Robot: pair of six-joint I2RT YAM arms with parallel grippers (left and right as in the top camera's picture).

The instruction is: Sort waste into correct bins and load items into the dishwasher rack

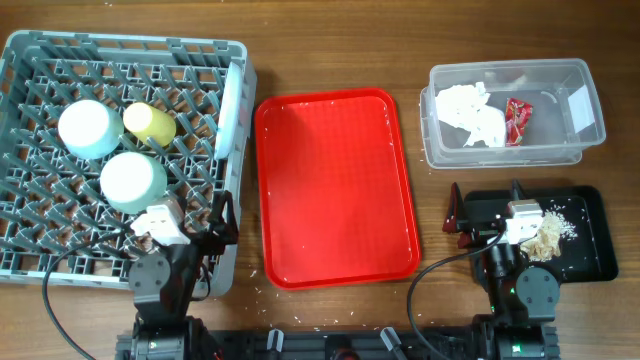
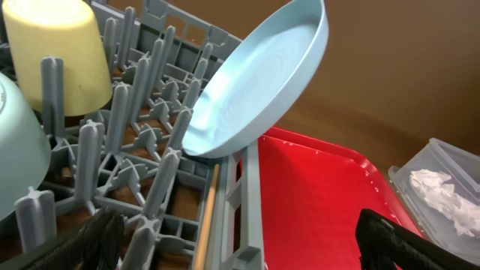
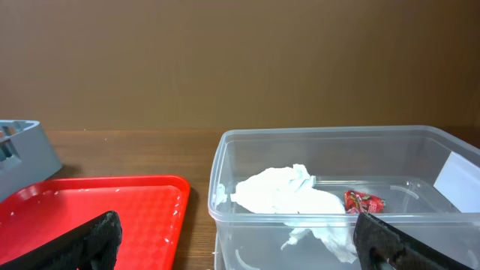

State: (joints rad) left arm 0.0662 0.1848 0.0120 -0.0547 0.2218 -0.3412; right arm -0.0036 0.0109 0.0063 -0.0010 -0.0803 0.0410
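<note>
At the near corner of the dishwasher rack, the left gripper is hanging wide open, the light-blue plate leaning just ahead. The right gripper, also spread empty, is hovering over the black tray, apparently beside rice scraps, facing the clear tub

In the overhead view the left arm covered the near right corner of the dishwasher rack. The right arm hid part of the black tray and some food scraps, whose grains were too small to tell apart. The plate showed only as an edge-on sliver. At the left wrist the top edge cut the yellow cup, the left edge a bowl and the right edge the clear tub, and the wooden stick ran off the bottom. At the right wrist the tub ran off right and bottom, the red serving tray off left and bottom, and the snack wrapper showed clearly above the tub's near rim.
</note>
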